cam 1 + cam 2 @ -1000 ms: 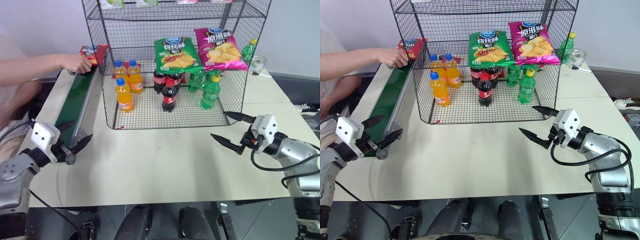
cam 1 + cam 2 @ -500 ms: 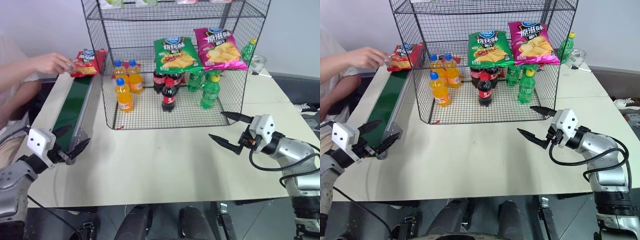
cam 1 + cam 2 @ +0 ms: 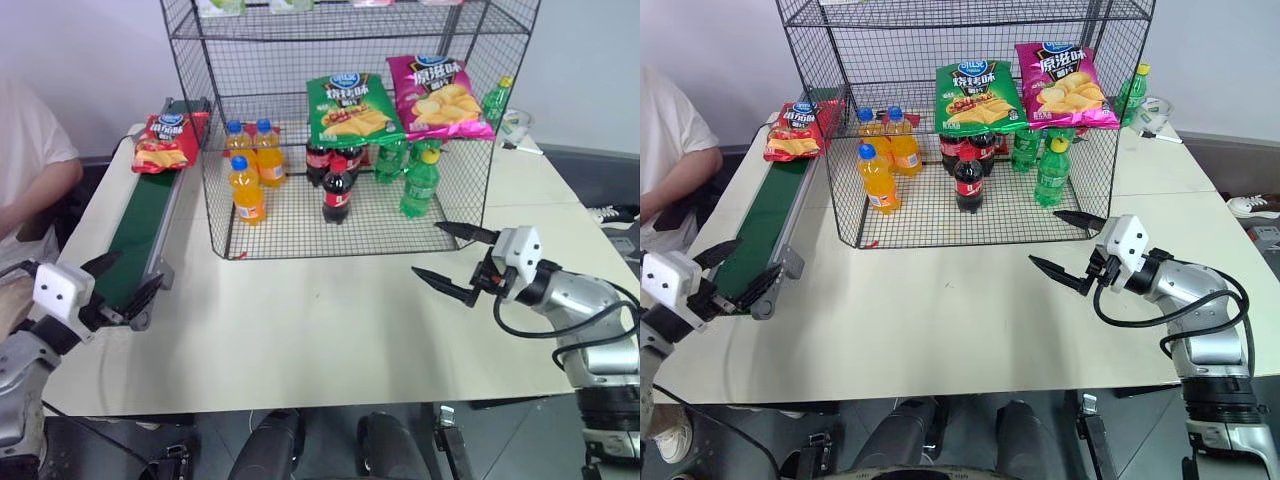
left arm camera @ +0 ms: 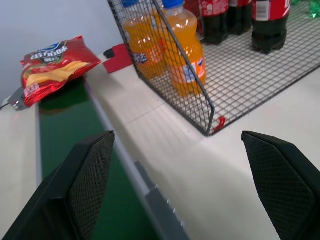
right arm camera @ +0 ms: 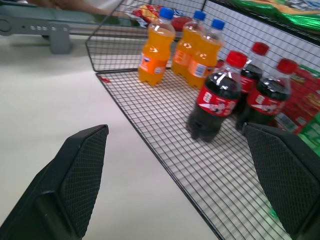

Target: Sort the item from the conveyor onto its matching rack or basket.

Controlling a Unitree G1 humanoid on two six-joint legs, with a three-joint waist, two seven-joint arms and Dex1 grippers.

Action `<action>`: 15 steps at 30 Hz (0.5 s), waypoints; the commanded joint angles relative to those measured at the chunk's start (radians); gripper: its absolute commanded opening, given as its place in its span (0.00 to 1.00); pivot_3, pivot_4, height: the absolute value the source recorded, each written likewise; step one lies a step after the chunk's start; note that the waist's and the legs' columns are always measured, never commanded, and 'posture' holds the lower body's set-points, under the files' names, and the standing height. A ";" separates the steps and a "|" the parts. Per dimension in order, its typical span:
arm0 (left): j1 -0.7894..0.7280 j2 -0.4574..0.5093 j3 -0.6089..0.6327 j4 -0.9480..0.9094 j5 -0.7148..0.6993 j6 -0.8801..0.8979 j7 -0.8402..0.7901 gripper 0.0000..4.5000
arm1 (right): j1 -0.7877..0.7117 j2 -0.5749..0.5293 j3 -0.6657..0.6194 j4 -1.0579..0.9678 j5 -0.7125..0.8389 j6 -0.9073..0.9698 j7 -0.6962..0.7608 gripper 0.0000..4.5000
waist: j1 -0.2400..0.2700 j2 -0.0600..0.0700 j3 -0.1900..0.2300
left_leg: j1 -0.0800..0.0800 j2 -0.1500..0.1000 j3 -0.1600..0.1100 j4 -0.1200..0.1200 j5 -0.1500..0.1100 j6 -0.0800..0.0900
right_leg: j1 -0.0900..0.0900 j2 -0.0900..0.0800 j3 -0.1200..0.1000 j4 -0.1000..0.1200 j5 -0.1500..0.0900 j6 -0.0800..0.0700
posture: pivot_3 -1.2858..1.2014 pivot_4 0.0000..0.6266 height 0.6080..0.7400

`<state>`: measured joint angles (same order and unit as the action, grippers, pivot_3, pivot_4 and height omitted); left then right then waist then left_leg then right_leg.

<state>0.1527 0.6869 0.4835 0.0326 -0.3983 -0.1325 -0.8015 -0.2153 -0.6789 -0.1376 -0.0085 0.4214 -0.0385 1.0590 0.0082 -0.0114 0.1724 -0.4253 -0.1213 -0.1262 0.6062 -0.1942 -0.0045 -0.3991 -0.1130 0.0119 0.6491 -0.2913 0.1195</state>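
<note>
The red crisp bag (image 3: 165,141) lay at the conveyor's (image 3: 140,228) far end beside the rack (image 3: 350,120), unpicked, while both the left tool (image 3: 122,283) and right tool (image 3: 455,260) hung spread and empty, so reaching for it likely came next.

Orange soda bottles (image 3: 248,172), cola bottles (image 3: 336,180), green bottles (image 3: 418,180) on the rack's bottom shelf; green crisp bag (image 3: 352,108), magenta crisp bag (image 3: 440,96) above; person (image 3: 25,170) at left edge.

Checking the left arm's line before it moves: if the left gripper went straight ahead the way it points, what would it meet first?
Probably the wire rack's near left corner, by the orange bottles; the space between it and the open left gripper looks bare.
</note>
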 commanded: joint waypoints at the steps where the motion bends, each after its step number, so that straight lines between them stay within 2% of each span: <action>1: 0.039 0.025 0.076 0.015 0.124 -0.185 0.051 0.94 | 0.000 0.003 0.027 -0.126 0.098 0.086 0.047 1.00 | 0.001 0.000 0.000 | 0.000 0.000 0.000 0.000 0.000 0.000 | 0.000 0.000 0.000 0.000 0.000 0.000 | 0.52 0.24 1.00; 8: 0.117 0.083 0.122 0.165 0.410 -0.536 0.201 0.94 | 0.010 0.008 0.092 -0.206 0.133 0.186 0.082 1.00 | 0.003 0.000 0.000 | -0.001 0.000 0.001 -0.001 -0.001 0.001 | 0.000 -0.001 0.000 -0.003 0.000 0.000 | 0.52 0.24 1.00; 11: 0.193 0.105 0.167 0.229 0.616 -0.691 0.355 0.94 | 0.011 0.009 0.132 -0.218 0.123 0.193 0.114 1.00 | 0.003 0.000 0.000 | -0.001 0.000 0.001 -0.001 -0.002 0.002 | -0.003 -0.001 0.000 -0.004 0.000 0.000 | 0.52 0.24 1.00; 15: 0.282 0.107 0.196 0.250 0.852 -0.775 0.561 0.94 | -0.010 0.017 0.152 -0.192 0.099 0.178 0.127 1.00 | 0.003 -0.001 0.000 | -0.001 0.000 0.003 -0.004 -0.002 0.002 | -0.005 -0.002 0.001 -0.005 0.000 0.000 | 0.52 0.24 1.00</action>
<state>0.4140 0.7813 0.6325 0.2840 0.3554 -0.8694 -0.3375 -0.2051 -0.6709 0.0213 -0.1883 0.5214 0.1597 1.1799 0.0114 -0.0119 0.1722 -0.4263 -0.1210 -0.1230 0.6015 -0.1959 -0.0020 -0.4049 -0.1147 0.0127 0.6446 -0.2914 0.1198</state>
